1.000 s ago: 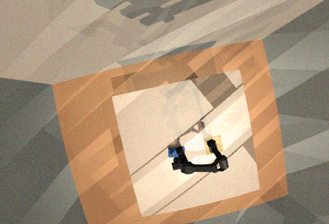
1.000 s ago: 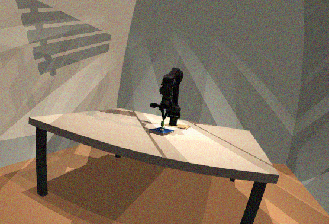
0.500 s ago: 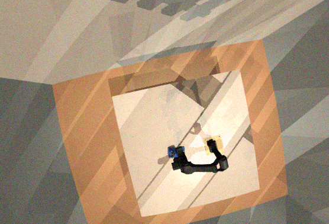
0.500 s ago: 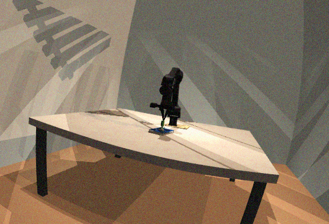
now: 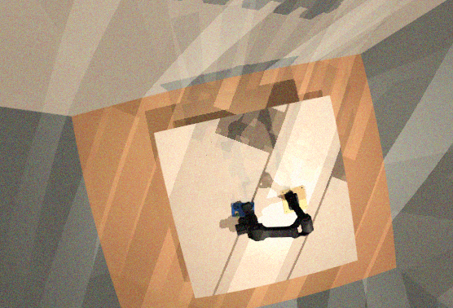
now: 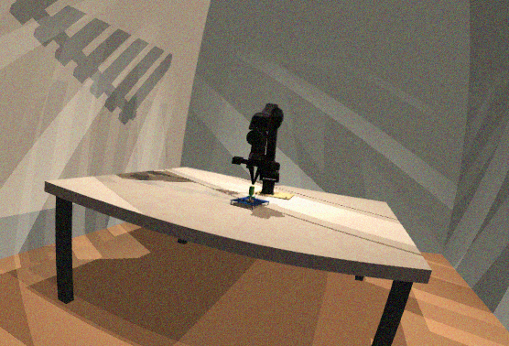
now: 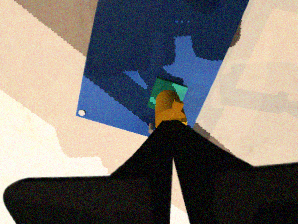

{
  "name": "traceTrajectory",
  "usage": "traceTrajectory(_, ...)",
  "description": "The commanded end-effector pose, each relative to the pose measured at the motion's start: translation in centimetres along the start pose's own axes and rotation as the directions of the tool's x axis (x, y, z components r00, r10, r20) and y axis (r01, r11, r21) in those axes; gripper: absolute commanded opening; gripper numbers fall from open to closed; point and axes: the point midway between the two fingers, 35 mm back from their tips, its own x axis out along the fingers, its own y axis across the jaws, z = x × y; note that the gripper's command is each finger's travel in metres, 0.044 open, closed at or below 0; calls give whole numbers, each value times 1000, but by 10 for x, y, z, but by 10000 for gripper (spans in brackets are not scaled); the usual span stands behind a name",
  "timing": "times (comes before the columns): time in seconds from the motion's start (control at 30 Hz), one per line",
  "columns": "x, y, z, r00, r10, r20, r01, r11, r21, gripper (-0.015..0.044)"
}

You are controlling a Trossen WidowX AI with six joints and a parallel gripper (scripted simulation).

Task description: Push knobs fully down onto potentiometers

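The black claw (image 7: 172, 131), clenched on nothing, bears tip-down on the orange cylindrical knob (image 7: 169, 109) directly beneath, over its green square potentiometer (image 7: 168, 91); off-axis pressure risks tearing that potentiometer from the blue circuit board (image 7: 125, 60).

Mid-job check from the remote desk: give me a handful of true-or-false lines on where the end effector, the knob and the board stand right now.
1. The end effector is wide open. False: its fingers are shut together, with nothing between them.
2. The shut fingertips sit right at the orange knob. True.
3. The knob stands over a green part on the blue board. True.
4. The board lies on the floor under the table. False: it stands on the table top, beside the arm's base.
5. The end effector has moved away from the board. False: it is right above it.
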Motion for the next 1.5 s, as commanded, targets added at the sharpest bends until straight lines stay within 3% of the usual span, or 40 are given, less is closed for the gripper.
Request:
traceTrajectory(0.0,-6,-1,-1,1000,-6,-2,6,1000,-2,0)
traceTrajectory(0.03,-7,-1,-1,1000,-6,-2,6,1000,-2,0)
traceTrajectory(0.3,-3,0,0,1000,0,1,0,1000,0,210)
traceTrajectory(0.57,-11,5,23,996,10,92,-19,995,95,0)
traceTrajectory(1.0,-19,4,34,997,8,80,-48,857,514,0)
traceTrajectory(1.47,-26,2,46,998,6,66,-60,515,855,0)
